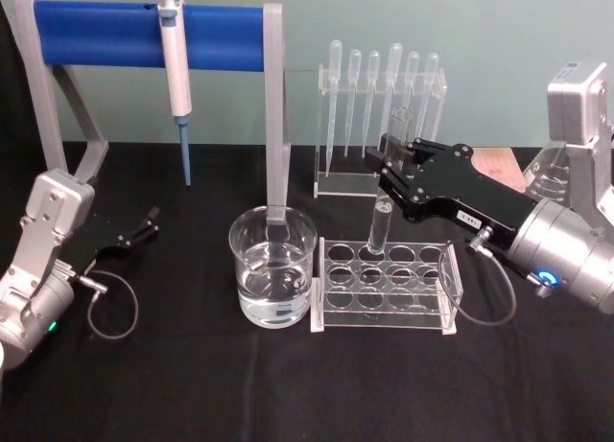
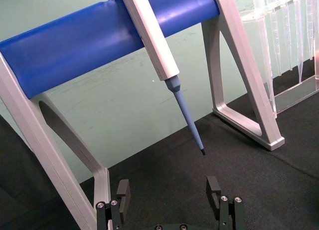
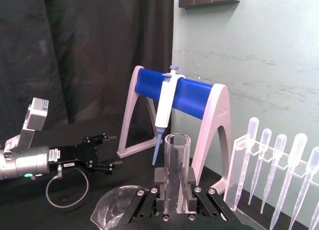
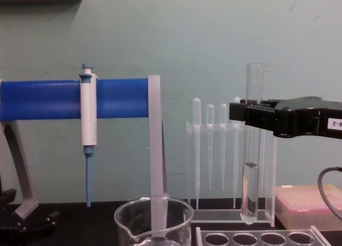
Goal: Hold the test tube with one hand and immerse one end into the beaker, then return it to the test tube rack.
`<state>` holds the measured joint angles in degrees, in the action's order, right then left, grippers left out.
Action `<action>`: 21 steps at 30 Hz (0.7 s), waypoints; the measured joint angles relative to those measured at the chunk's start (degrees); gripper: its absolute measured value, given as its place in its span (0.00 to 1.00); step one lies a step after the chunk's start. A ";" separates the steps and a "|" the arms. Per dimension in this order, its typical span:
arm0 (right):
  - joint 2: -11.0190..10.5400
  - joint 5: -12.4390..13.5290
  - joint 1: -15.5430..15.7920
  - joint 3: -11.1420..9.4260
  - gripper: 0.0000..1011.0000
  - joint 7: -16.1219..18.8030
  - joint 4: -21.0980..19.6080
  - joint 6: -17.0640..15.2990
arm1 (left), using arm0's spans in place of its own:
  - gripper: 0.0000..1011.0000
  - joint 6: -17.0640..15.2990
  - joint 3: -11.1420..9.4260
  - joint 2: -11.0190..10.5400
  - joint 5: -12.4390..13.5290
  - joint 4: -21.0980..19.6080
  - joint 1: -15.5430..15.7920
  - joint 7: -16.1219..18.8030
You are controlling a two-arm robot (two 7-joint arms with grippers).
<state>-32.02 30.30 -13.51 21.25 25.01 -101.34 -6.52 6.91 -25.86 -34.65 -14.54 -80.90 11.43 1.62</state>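
My right gripper (image 1: pixel 391 169) is shut on the upper part of the test tube (image 1: pixel 380 229), holding it upright. In the chest view the test tube (image 4: pixel 250 192) hangs with its rounded bottom just above the holes of the clear rack (image 4: pixel 256 238) and has a little liquid in its lower part. The right wrist view shows the test tube (image 3: pixel 177 160) clamped between the fingers of my right gripper (image 3: pixel 175 190). The beaker (image 1: pixel 273 269), partly filled with clear liquid, stands left of the clear rack (image 1: pixel 384 284). My left gripper (image 1: pixel 144 226) rests open at the table's left side.
A stand with a blue bar (image 1: pixel 144 34) carries a white-and-blue pipette (image 1: pixel 176 73) behind the beaker. Behind the tube rack is a clear holder of several plastic droppers (image 1: pixel 379 106). A pink tip box (image 4: pixel 310 203) and a glass flask (image 1: pixel 552 174) sit at the right.
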 joint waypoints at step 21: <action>0.00 0.01 0.00 0.00 0.23 0.09 0.00 0.04 | 0.99 0.00 0.00 0.00 0.00 0.00 0.00 0.00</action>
<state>-32.02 30.31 -13.51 21.25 25.10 -101.34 -6.48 6.91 -25.86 -34.65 -14.55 -80.90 11.43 1.62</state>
